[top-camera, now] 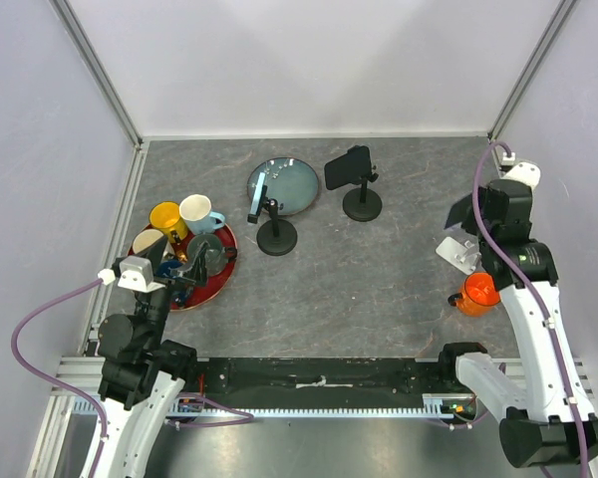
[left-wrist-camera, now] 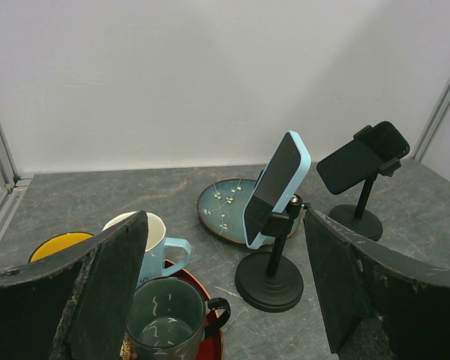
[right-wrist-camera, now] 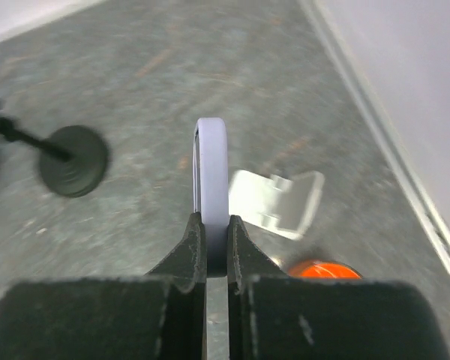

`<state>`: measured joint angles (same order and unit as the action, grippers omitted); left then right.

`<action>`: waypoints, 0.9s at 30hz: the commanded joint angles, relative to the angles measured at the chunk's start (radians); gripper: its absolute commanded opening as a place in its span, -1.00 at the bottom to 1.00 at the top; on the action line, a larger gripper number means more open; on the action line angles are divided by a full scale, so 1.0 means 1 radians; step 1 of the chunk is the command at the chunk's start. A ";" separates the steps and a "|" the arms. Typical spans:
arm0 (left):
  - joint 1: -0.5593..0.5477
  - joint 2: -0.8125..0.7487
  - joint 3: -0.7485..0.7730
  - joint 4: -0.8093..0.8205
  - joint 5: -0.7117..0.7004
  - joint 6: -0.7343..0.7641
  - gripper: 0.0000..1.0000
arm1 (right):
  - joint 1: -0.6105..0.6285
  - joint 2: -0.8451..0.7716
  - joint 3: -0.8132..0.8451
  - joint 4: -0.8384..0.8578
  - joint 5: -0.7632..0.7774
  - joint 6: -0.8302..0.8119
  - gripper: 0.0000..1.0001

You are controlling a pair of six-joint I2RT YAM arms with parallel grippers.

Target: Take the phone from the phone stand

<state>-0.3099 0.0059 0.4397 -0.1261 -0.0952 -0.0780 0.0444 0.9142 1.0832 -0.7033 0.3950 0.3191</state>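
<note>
Now the right arm (top-camera: pixel 526 289) reaches over the desk's (top-camera: pixel 379 289) right side, right fingers (right-wrist-camera: pixel 191 247) clamped on the lavender phone (right-wrist-camera: pixel 211 165), edge-up, clear of the white stand (right-wrist-camera: pixel 277 202). Left fingers (left-wrist-camera: pixel 109 277) spread wide above the mug tray (top-camera: pixel 225 273).

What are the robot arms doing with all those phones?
The right gripper is pinching a pale phone by its edge, up above a small clear stand, so that phone looks already off it. The left gripper hangs open near the mugs, holding nothing. A blue-cased phone and a black phone sit on black stands.
</note>
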 commanded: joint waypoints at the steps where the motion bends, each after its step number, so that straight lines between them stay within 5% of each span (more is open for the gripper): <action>1: -0.001 -0.058 0.022 0.011 0.006 0.037 0.82 | 0.025 0.005 -0.020 0.238 -0.448 -0.072 -1.00; 7: 0.000 -0.038 0.028 -0.003 0.003 0.034 0.82 | 0.109 0.101 -0.143 0.465 -0.968 0.029 -1.00; 10: 0.000 -0.026 0.028 -0.004 0.005 0.034 0.82 | 0.207 0.175 -0.169 0.537 -1.077 0.031 -1.00; 27: 0.000 0.014 0.047 -0.047 0.002 0.027 0.82 | 0.613 0.620 -0.304 1.177 -1.214 0.284 -1.00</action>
<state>-0.3099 0.0059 0.4480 -0.1528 -0.0952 -0.0780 0.6006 1.4750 0.7746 0.2043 -0.7441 0.5144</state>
